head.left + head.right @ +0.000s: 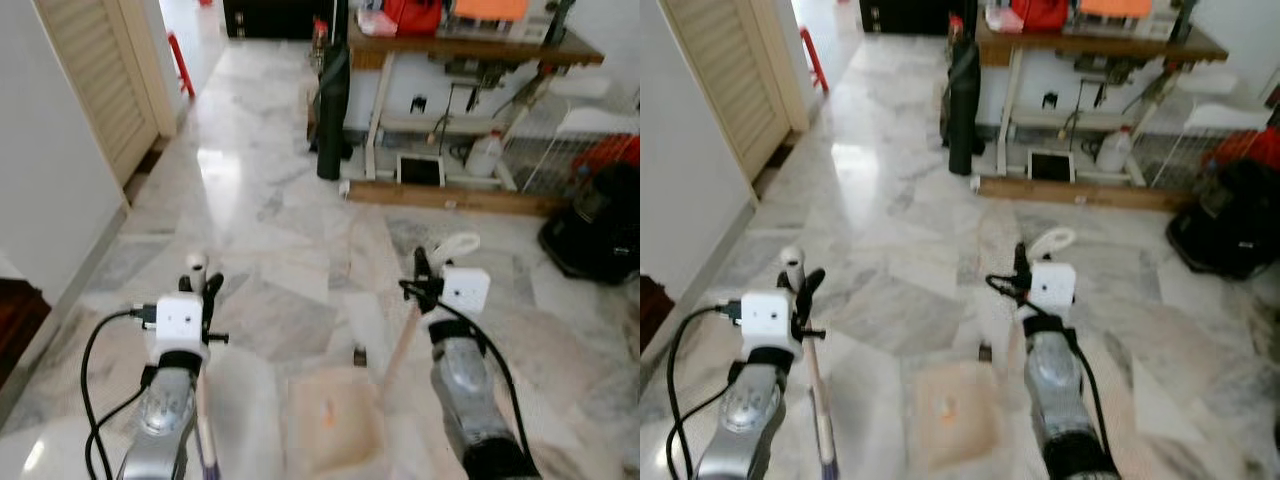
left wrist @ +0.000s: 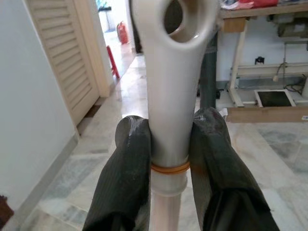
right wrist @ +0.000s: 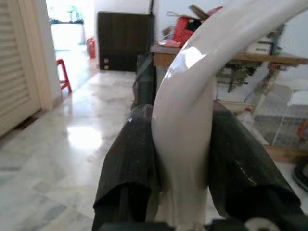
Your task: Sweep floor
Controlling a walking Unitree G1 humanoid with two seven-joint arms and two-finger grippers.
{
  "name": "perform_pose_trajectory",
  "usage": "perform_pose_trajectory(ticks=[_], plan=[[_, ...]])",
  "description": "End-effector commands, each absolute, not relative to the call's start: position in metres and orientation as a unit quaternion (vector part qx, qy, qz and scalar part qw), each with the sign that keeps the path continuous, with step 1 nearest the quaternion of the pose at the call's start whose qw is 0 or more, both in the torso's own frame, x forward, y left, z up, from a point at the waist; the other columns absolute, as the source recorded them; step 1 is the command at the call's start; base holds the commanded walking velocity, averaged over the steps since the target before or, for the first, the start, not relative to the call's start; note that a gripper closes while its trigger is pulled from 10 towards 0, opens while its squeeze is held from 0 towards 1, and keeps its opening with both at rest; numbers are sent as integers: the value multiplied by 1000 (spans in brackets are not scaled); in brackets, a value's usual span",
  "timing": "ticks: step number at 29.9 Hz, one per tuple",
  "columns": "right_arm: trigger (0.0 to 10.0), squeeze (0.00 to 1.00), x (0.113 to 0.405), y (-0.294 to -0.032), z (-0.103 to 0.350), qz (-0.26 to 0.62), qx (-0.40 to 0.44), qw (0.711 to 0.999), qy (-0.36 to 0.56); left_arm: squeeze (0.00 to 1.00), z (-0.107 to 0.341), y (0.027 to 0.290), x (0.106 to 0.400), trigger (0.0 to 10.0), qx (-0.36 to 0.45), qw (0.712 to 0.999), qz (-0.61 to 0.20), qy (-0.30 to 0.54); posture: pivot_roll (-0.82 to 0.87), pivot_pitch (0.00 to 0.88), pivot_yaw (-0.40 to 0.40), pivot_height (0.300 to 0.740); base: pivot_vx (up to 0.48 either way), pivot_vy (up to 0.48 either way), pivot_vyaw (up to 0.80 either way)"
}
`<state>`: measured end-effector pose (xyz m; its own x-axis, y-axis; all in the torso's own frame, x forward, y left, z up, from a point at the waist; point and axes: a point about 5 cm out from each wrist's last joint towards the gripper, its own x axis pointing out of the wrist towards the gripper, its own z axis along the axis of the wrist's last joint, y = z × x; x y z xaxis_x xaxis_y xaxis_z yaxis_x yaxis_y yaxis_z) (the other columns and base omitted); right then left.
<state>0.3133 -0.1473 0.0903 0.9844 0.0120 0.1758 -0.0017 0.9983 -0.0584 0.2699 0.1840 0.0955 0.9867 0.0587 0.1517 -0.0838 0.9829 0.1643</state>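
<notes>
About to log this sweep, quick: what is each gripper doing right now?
Left gripper: shut on the broom handle.
Right gripper: shut on the dustpan handle.

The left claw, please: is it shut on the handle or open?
Shut: the left claw has both fingers pressed against the handle.

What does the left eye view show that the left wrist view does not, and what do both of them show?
Left eye view: both arms, the right gripper shut on a pale handle, and a pink dustpan on the floor.

Left wrist view: up close, the left gripper with its fingers clamped on a white broom handle bearing an orange band.

Both: the louvred door, the marble floor and the wooden table.
</notes>
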Motion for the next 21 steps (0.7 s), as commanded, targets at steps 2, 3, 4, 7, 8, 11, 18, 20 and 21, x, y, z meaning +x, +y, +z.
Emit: perform_pose_trajectory(ticks=[2, 3, 4, 7, 8, 11, 18, 20, 21], plan=[[10000, 0, 317, -139, 102, 10, -14, 994, -112, 0, 105, 184, 272, 10000, 91, 991, 36, -97, 107, 60, -44, 740, 330, 0, 0], [10000, 0, 317, -139, 102, 10, -14, 994, -112, 0, 105, 184, 272, 10000, 91, 991, 36, -97, 107, 60, -44, 740, 330, 0, 0], [10000, 0, 318, -139, 102, 10, -14, 994, -112, 0, 105, 184, 273, 10000, 91, 990, 36, -97, 107, 58, -44, 740, 330, 0, 0], [10000, 0, 318, -140, 102, 10, -13, 994, -112, 0, 105, 184, 273, 10000, 91, 990, 37, -97, 106, 59, -44, 740, 330, 0, 0], [10000, 0, 318, -140, 102, 10, -13, 994, -112, 0, 105, 184, 273, 10000, 91, 990, 37, -97, 106, 59, -44, 740, 330, 0, 0], [10000, 0, 318, -140, 102, 10, -12, 994, -112, 0, 106, 184, 273, 10000, 91, 990, 38, -98, 107, 59, -45, 740, 330, 0, 0], [10000, 0, 318, -140, 103, 9, -12, 993, -113, 0, 106, 184, 272, 10000, 90, 990, 39, -98, 108, 59, -47, 740, 327, 0, 0], [10000, 0, 318, -140, 103, 9, -12, 994, -113, 0, 106, 184, 272, 10000, 90, 990, 39, -98, 108, 58, -47, 740, 328, 0, 0], [10000, 0, 318, -140, 103, 9, -12, 994, -113, 0, 106, 184, 272, 10000, 90, 990, 39, -98, 108, 58, -47, 740, 330, 0, 0]])
